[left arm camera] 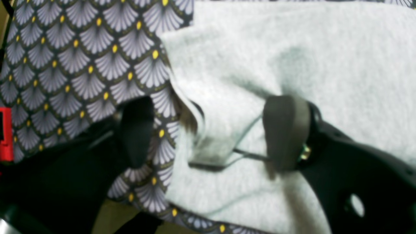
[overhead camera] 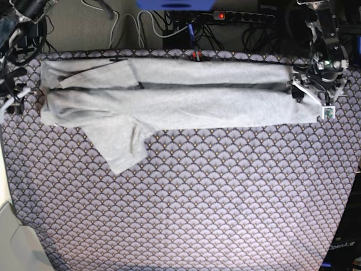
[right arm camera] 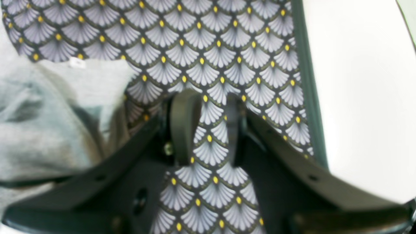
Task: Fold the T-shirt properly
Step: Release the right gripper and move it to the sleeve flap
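Left black gripper [left arm camera: 208,133] spread wide astride light grey cotton T-shirt's [overhead camera: 180,101] blurred edge; right black gripper [right arm camera: 208,130] parted over purple scalloped tablecloth [overhead camera: 214,197].

No legible text, small white tag [right arm camera: 77,62] on the T-shirt [overhead camera: 169,101] too blurred to read

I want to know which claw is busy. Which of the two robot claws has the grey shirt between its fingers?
The left gripper: its open jaws straddle the rumpled edge of the light heather-grey cotton T-shirt. The right gripper is over bare purple scallop-patterned tablecloth.
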Available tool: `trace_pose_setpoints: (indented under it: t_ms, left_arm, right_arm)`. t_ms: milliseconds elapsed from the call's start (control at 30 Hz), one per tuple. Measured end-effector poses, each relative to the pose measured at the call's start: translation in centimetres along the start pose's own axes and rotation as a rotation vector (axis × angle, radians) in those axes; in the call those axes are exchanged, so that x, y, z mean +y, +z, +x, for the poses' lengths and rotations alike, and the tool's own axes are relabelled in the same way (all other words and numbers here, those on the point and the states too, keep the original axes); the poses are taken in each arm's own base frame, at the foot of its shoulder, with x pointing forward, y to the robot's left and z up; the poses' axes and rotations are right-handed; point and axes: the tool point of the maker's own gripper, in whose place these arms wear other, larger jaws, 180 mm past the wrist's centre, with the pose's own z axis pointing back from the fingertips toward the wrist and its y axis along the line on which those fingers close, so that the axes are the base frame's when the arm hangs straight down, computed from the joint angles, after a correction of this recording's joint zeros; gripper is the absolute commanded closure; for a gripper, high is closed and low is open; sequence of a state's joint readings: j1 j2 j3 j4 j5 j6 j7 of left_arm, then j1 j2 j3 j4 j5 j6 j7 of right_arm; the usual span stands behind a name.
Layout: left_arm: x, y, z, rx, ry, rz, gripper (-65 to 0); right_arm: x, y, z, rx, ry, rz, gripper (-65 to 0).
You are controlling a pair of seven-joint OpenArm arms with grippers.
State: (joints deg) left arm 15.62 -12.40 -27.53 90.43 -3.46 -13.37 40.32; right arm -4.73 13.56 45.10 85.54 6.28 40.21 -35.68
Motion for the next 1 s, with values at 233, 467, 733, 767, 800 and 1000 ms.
trace_pose_setpoints:
  t_ms: [233,467,733,767,800,1000]
  left_arm:
    - [0.1,0.0,0.0,0.0,-0.002,0.001,-52.8]
    - [2.9,0.6,-0.4,0.002,0.053,0.063,-52.8]
    - [3.6,0.7,-0.4,-0.001,0.068,0.076,-52.8]
    - [3.5,0.7,-0.4,-0.001,0.068,0.077,-52.8]
    - [3.5,0.7,-0.4,-0.001,0.068,0.076,-52.8]
    - [3.5,0.7,-0.3,-0.001,0.069,0.076,-52.8]
  right_arm:
    - [5.7,-2.9,4.5,0.017,0.168,0.145,-21.0]
    - [11.7,-4.3,6.7,0.021,0.293,0.272,-21.0]
    - [17.5,-7.0,5.4,0.11,0.358,0.417,-21.0]
    - [17.9,-7.5,5.1,0.128,0.35,0.431,-21.0]
    - [18.2,-8.0,4.7,0.145,0.338,0.445,-21.0]
    - [18.0,-9.3,7.2,0.131,0.319,0.443,-21.0]
